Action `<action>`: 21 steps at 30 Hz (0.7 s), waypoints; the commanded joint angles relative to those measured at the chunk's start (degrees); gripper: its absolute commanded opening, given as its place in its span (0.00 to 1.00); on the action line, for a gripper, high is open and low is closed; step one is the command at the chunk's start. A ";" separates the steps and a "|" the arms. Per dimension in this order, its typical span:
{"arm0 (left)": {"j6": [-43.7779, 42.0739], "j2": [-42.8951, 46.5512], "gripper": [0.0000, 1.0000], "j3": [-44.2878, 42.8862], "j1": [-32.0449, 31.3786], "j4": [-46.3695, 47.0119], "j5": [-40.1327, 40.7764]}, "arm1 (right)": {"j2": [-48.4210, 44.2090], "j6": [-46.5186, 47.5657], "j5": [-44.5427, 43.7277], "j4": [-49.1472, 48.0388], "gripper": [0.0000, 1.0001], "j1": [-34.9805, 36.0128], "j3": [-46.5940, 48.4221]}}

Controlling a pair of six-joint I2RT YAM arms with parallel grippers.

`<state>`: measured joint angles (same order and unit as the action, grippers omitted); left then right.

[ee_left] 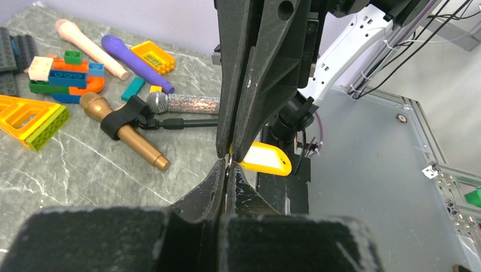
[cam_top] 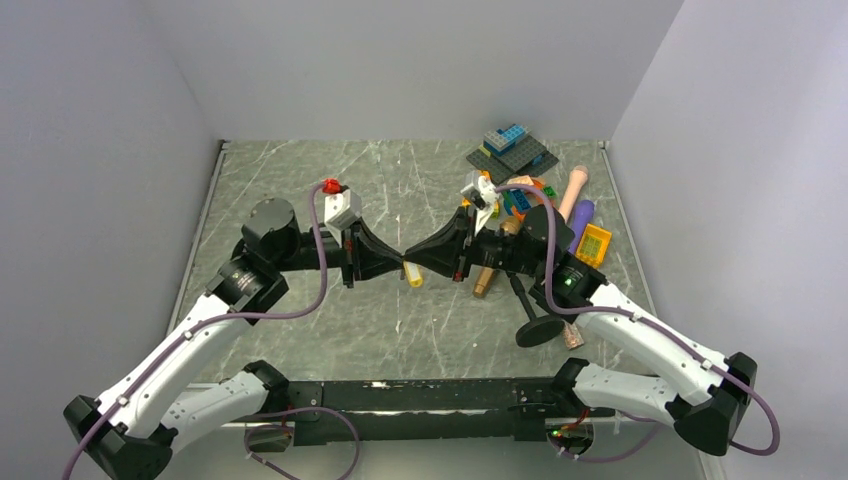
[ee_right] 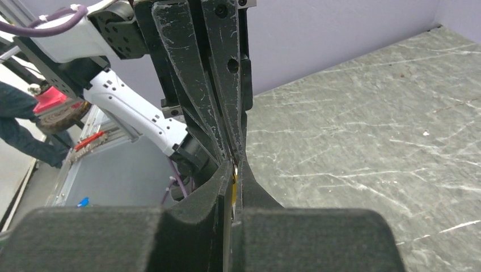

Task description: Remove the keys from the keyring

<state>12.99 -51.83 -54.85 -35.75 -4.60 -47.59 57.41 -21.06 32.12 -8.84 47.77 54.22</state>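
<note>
My two grippers meet tip to tip above the middle of the table. The left gripper (cam_top: 398, 263) (ee_left: 227, 165) is shut on a thin grey metal piece, the keyring (ee_left: 228, 170), seen edge-on between its jaws. The right gripper (cam_top: 413, 260) (ee_right: 233, 169) is shut on a small gold-yellow flat piece (ee_right: 233, 182) that looks like a key. Most of that piece is hidden by the fingers. A yellow tag with a white label (ee_left: 264, 158) (cam_top: 412, 274) hangs free just beside the two sets of fingertips.
Toys lie at the right: a gold toy microphone (ee_left: 122, 133), a glitter microphone (ee_left: 184, 103), a purple wand (ee_left: 136, 62), brick builds (cam_top: 512, 150) and a yellow piece (cam_top: 593, 245). A black round stand base (cam_top: 540, 330) sits near the right arm. Grey walls enclose the table.
</note>
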 commanded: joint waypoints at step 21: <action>-3.94 -6.52 0.00 -4.43 -1.09 -3.49 -4.79 | 3.84 12.01 6.92 20.96 0.00 1.07 6.17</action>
<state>10.81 -57.52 -55.44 -35.83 -13.28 -51.42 60.05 -10.94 35.31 8.58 47.44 58.22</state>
